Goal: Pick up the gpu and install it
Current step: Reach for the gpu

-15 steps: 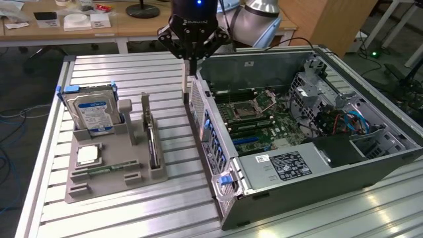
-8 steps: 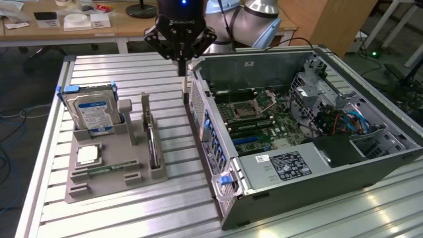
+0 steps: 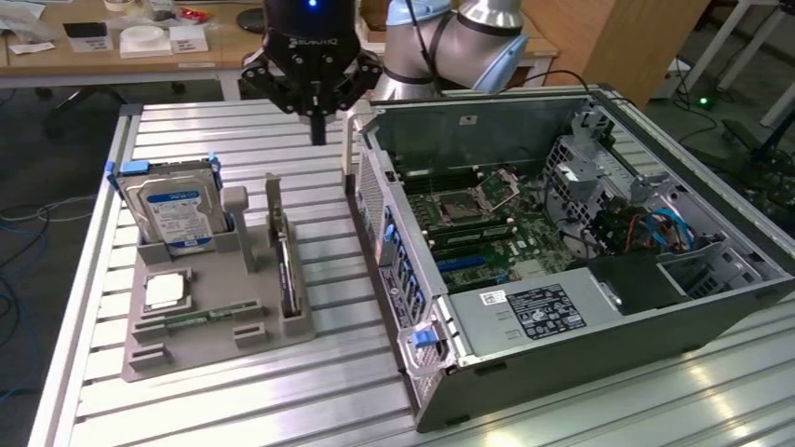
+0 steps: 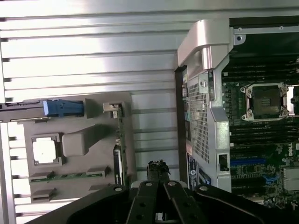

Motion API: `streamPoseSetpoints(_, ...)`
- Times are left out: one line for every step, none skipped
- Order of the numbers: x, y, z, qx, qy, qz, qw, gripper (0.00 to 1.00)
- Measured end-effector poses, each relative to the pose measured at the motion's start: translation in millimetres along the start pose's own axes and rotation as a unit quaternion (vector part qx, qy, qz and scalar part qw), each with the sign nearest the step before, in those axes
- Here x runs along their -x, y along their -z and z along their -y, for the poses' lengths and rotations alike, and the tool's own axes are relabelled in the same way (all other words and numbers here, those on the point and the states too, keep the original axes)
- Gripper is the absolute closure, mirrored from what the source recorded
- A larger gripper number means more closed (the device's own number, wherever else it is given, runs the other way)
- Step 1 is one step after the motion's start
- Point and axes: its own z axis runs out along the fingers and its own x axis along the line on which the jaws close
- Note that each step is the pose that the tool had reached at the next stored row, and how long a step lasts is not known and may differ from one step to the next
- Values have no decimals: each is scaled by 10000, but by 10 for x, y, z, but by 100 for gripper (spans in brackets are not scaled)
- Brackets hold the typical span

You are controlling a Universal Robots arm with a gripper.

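Gripper (image 3: 319,130), fingers together and empty, hangs over the worktop (image 3: 249,391) near the edge by the arm's base, while the gpu (image 3: 287,270) stands on edge in the grey holder (image 3: 199,321), likely slotted upright for easy pinching.

Ribbed aluminium tabletop (image 3: 249,400), light wooden desk (image 3: 37,61) behind, wooden cabinet (image 3: 646,37), dark floor (image 3: 22,279).

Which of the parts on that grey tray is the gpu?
Find the grey tray beside the open computer case. The gpu stands on edge along the tray's side nearest the case. Unlike the blue-labelled hard drive and the flat square chip, it is a thin dark card seen edge-on.
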Motion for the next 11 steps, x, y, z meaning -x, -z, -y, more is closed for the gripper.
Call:
streamPoseSetpoints(-31, 1, 2, 0, 0, 0, 10000, 89)
streamPoseSetpoints(-63, 1, 5, 0, 0, 0, 10000, 89)
streamPoseSetpoints(-95, 2, 7, 0, 0, 0, 10000, 89)
streamPoseSetpoints(-126, 3, 10, 0, 1, 0, 10000, 89)
streamPoseSetpoints(-156, 4, 12, 0, 1, 0, 10000, 89)
streamPoseSetpoints(-185, 5, 14, 0, 1, 0, 10000, 89)
streamPoseSetpoints(-215, 6, 16, 0, 0, 0, 10000, 89)
streamPoseSetpoints(-246, 7, 18, 0, 0, 0, 10000, 89)
streamPoseSetpoints(-275, 7, 20, 0, 0, 0, 10000, 89)
streamPoseSetpoints(-304, 8, 23, 0, 0, 0, 10000, 89)
streamPoseSetpoints(-334, 9, 25, 0, 0, 0, 10000, 89)
